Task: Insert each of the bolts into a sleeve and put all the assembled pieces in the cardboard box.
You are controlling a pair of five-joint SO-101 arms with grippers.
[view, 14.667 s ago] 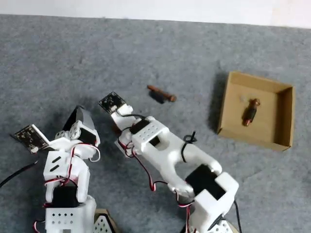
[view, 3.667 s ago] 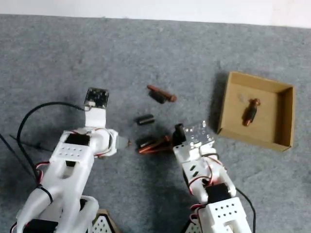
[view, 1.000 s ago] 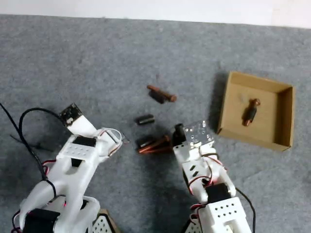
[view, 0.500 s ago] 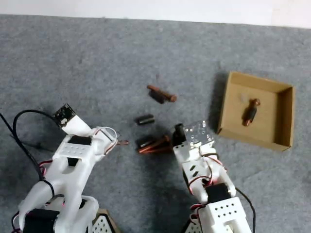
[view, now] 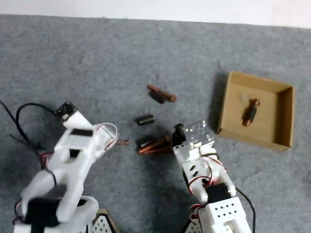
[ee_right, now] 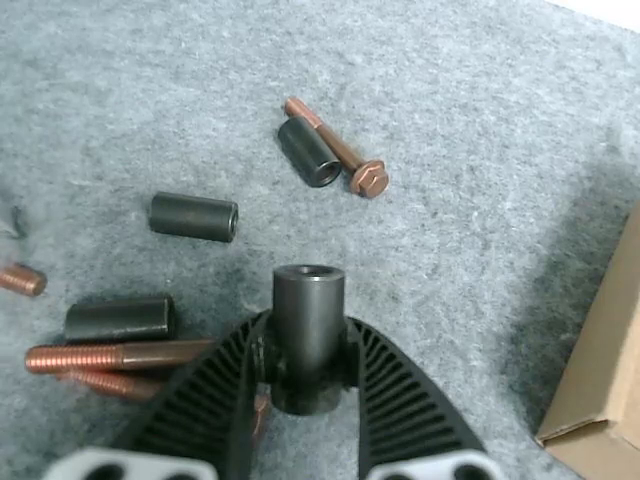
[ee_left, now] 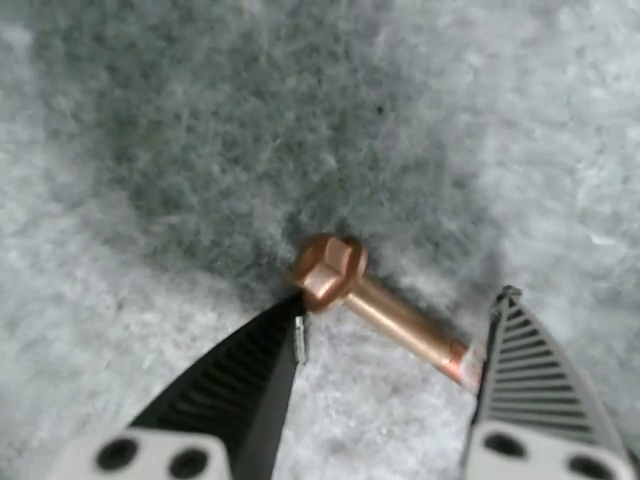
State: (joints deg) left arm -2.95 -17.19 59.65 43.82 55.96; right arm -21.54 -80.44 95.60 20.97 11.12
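Observation:
A copper bolt (ee_left: 375, 300) lies on the grey carpet between the fingers of my left gripper (ee_left: 395, 330), which stands open around it; its head is by one fingertip and its threaded end by the other. From above, this bolt (view: 122, 142) shows at the left arm's tip. My right gripper (ee_right: 305, 375) is shut on a dark sleeve (ee_right: 308, 320), held upright above the carpet (view: 179, 131). Loose sleeves (ee_right: 195, 217) (ee_right: 120, 320) and two long bolts (view: 153, 145) lie between the arms. The cardboard box (view: 284, 116) holds one assembled piece (view: 250, 111).
Another bolt (view: 163, 92) lies against a sleeve (ee_right: 310, 152) farther out on the carpet. The box stands to the right of the right arm. Cables trail over the carpet left of the left arm.
The left arm has lowered its wrist to the carpet and opened its gripper, and the copper bolt now shows at its fingertips. The right arm has shut its gripper on the sleeve and lifted it.

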